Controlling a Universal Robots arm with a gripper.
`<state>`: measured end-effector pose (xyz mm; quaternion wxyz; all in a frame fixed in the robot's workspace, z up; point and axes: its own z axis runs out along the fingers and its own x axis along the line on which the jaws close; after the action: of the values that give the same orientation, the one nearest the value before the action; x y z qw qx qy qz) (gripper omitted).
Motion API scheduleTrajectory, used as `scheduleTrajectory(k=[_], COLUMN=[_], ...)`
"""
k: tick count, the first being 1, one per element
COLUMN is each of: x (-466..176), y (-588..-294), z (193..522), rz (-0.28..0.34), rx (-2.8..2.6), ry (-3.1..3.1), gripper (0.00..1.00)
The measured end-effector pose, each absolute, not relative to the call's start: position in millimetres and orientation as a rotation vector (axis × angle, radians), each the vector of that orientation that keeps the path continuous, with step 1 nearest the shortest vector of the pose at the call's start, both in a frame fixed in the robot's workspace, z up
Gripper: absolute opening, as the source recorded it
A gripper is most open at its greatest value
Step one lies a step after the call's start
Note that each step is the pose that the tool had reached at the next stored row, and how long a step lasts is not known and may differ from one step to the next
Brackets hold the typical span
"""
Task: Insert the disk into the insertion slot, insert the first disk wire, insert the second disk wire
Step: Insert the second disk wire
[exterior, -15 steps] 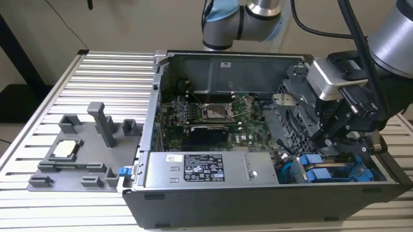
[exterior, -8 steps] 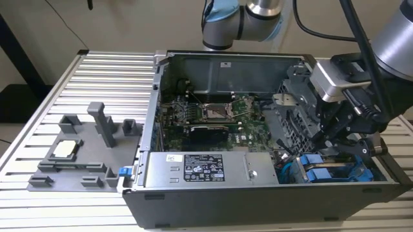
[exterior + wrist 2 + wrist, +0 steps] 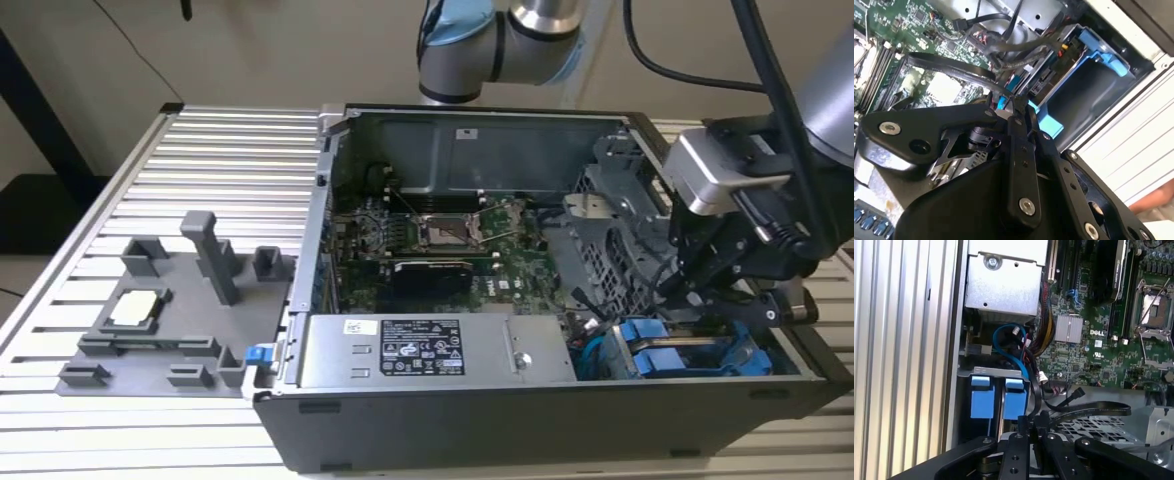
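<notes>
- We see the black linkage gripper [image 3: 1013, 107] lowered into the open grey computer case [image 3: 441, 435], fingers nearly shut on a black cable connector [image 3: 1001, 103].
- The blue-framed silver disk [image 3: 661, 360] sits in the dark sheet-metal insertion slot [image 3: 991, 372] at the case's corner.
- We judge a misaligned plug could jam or snag neighbouring wires.

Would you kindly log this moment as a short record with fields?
setting: open computer case on a slatted metal table
gripper: inside the case at the exterior view's right, beside the blue carriers
holding: fingers closed around a black cable
blue carriers: seated in the drive cage
other: grey power supply box
</notes>
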<state>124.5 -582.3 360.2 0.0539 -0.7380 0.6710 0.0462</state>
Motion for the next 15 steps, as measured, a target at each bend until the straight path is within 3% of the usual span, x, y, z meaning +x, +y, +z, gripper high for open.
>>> scheduleTrajectory(k=[15], x=[136], y=[-584], z=[348], rz=[0.131], rx=[-2.217], ry=[2.073], gripper=[0.16])
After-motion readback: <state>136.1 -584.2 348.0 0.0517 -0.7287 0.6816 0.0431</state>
